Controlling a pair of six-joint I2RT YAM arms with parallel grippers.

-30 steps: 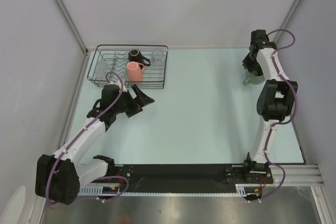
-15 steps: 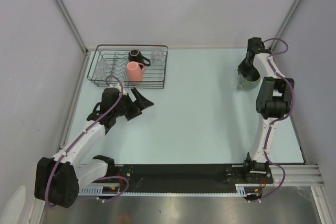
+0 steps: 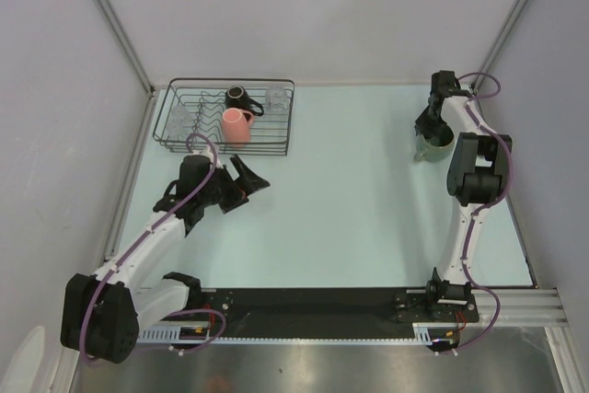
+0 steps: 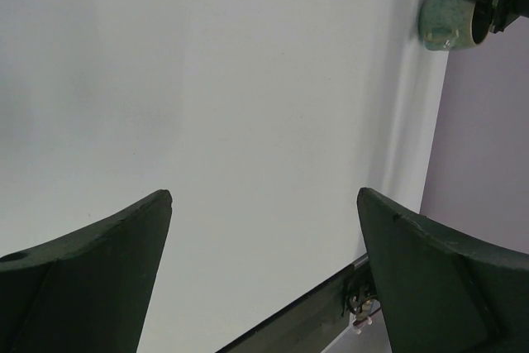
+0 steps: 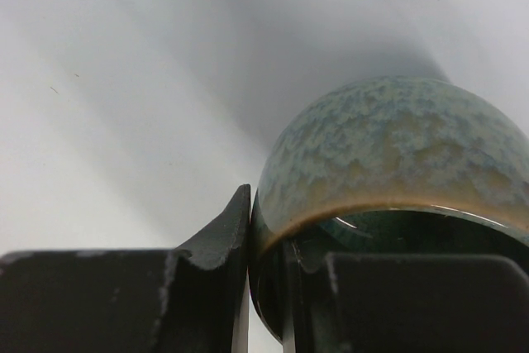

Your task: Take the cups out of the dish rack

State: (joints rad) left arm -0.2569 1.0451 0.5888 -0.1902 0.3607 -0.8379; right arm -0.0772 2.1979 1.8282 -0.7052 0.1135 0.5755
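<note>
The black wire dish rack (image 3: 276,140) stands at the far left of the table. In it are a pink cup (image 3: 236,124), a small black mug (image 3: 239,98) and a clear glass tumbler (image 3: 277,98). My right gripper (image 3: 431,129) is shut on the rim of the pale green-teal cup (image 3: 429,144), low over the table at the far right. In the right wrist view one finger (image 5: 223,229) is outside the cup (image 5: 397,146) and the other is inside. My left gripper (image 3: 253,175) is open and empty, just in front of the rack. In the left wrist view its jaws (image 4: 264,196) stand wide apart, and the green cup (image 4: 446,22) shows far off.
Another clear glassy shape (image 3: 179,119) sits at the rack's left end. Grey walls close the table on the left, back and right. The right wall runs close behind the right arm (image 3: 474,172). The black base rail (image 3: 313,312) lies along the near edge.
My right gripper has carried the green cup a little to the left and lower near the far right edge. My left gripper shifted slightly and then held still.
</note>
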